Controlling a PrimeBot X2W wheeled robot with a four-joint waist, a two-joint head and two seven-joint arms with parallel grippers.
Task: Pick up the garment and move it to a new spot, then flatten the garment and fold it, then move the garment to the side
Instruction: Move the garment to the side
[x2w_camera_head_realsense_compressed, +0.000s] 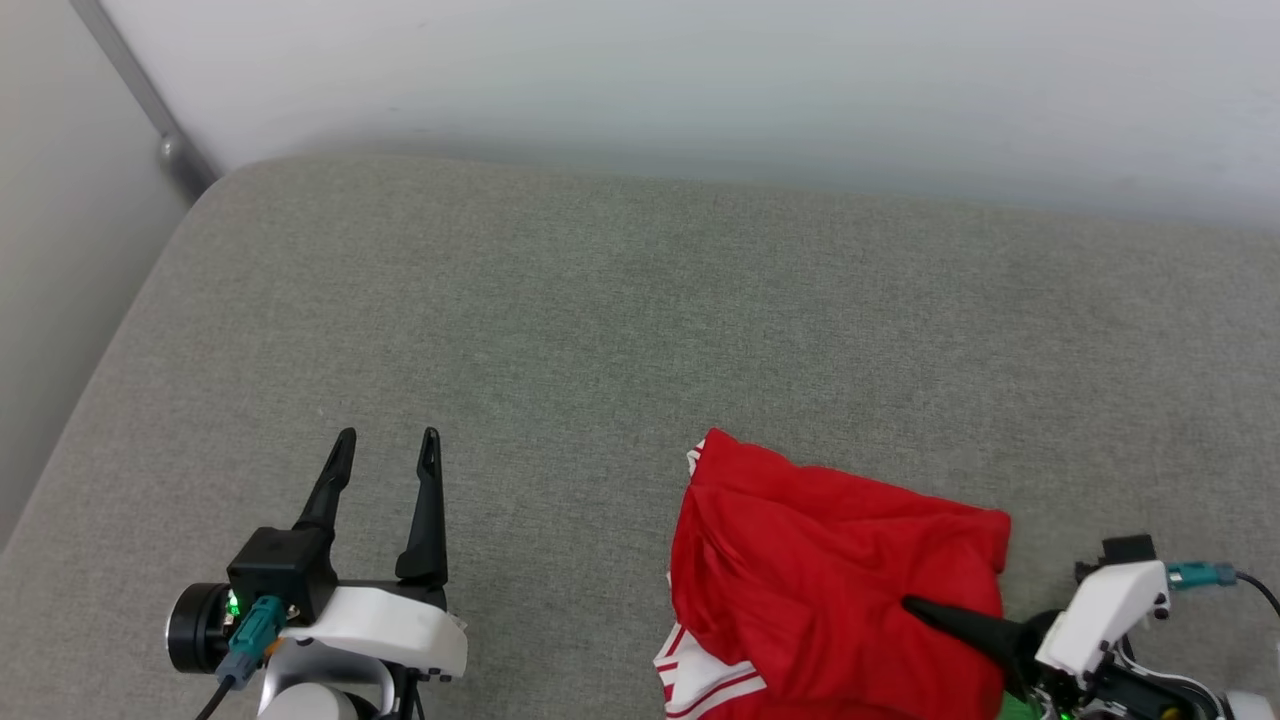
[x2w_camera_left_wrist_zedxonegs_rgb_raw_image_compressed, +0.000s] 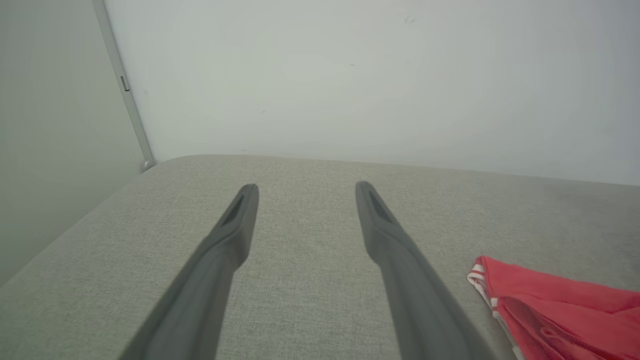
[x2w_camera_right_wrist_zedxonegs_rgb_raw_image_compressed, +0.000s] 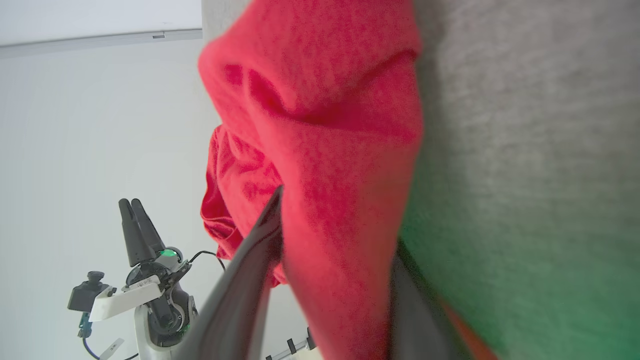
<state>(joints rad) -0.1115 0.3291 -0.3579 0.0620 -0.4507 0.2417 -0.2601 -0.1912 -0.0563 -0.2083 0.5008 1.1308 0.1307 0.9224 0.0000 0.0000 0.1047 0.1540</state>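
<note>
Pale grey wall (x2w_camera_head_realsense_compressed: 700, 70) is backing a broad grey woven-fabric cushion (x2w_camera_head_realsense_compressed: 600, 320), which is carrying everything. Near the cushion's front edge, towards the robot's right, a crumpled red jersey garment (x2w_camera_head_realsense_compressed: 820, 560) with white-and-red striped trim is lying in a heap. The right gripper (x2w_camera_head_realsense_compressed: 912, 606) is reaching in from the right. One of its dark fingers is lying on top of the cloth and a fold is running between the jaws. They are standing partly apart, and I cannot tell whether they are pinching the fold tight. The left gripper (x2w_camera_head_realsense_compressed: 388, 440) is hovering over bare cushion, well apart from the garment, jaws spread wide and holding nothing.
</note>
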